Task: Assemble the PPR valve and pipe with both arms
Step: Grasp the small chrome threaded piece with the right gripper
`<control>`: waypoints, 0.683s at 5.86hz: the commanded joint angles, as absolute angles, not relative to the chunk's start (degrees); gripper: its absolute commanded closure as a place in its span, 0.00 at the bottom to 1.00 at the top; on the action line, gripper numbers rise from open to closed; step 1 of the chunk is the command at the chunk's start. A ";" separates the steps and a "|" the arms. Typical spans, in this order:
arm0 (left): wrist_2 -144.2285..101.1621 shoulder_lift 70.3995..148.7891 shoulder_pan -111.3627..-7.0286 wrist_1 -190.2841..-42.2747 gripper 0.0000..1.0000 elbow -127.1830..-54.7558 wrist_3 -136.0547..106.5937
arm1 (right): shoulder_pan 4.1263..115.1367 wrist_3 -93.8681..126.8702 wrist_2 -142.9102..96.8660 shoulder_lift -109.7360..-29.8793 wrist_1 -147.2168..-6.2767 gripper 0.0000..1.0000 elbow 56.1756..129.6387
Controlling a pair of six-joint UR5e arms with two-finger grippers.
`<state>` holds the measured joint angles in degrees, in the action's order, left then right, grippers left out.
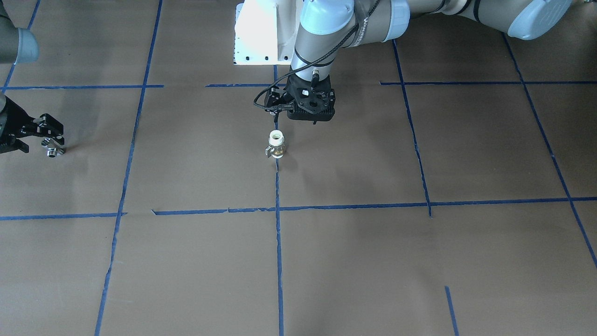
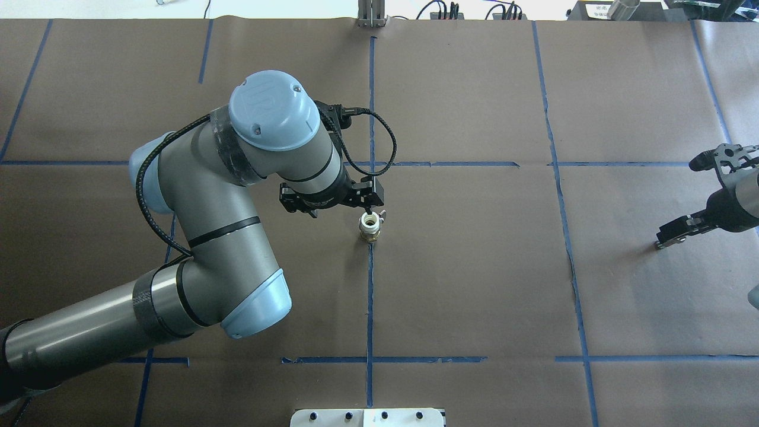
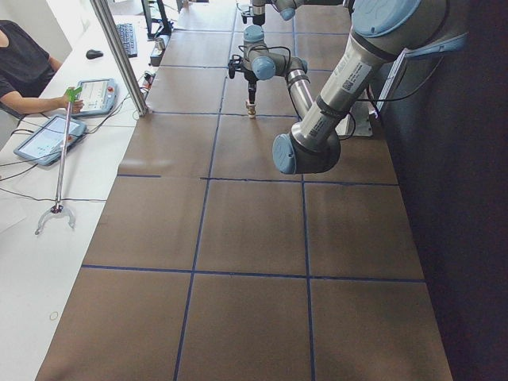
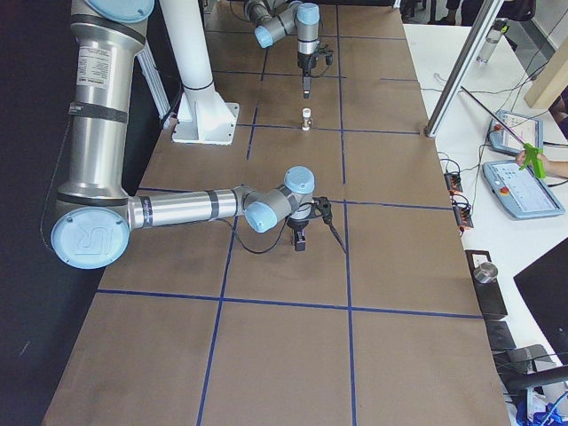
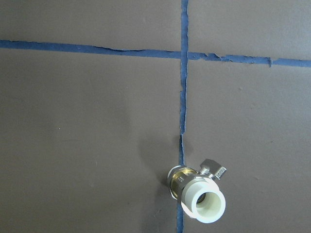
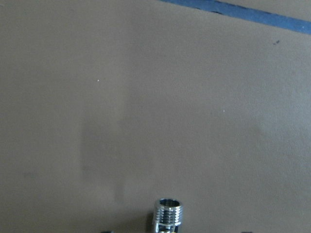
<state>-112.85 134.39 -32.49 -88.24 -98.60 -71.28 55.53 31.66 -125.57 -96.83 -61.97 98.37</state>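
Front-facing view showed the left gripper (image 1: 280,108), jaw state unclear, above the PPR valve (image 1: 276,144); right gripper (image 1: 50,142) still open just above the pipe (image 1: 51,149). Descend centred on the collar.

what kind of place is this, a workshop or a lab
Most likely a robot lab set up for teleoperation or data recording: a table covered in brown paper with a blue tape grid, two arms working at it, and an operator with control tablets alongside.

brown counter (image 2: 474,267) gridded with blue tape (image 2: 369,296); PPR valve (image 2: 370,226) upright on centre tape line; pipe (image 1: 51,150) near edge
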 commanded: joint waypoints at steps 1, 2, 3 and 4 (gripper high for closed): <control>-112.85 134.38 -32.52 -88.33 0.00 -98.70 -71.28 | 55.55 31.90 -125.94 -96.59 -61.96 0.72 98.09; -112.85 134.38 -32.61 -88.33 0.00 -98.70 -71.28 | 55.63 31.90 -126.03 -96.68 -61.96 0.99 98.17; -112.85 134.38 -32.61 -88.42 0.00 -98.70 -71.28 | 55.63 31.82 -126.21 -96.94 -61.96 1.00 98.52; -112.85 134.38 -32.87 -88.42 0.00 -98.70 -71.28 | 55.72 31.99 -127.34 -97.03 -62.40 1.00 100.09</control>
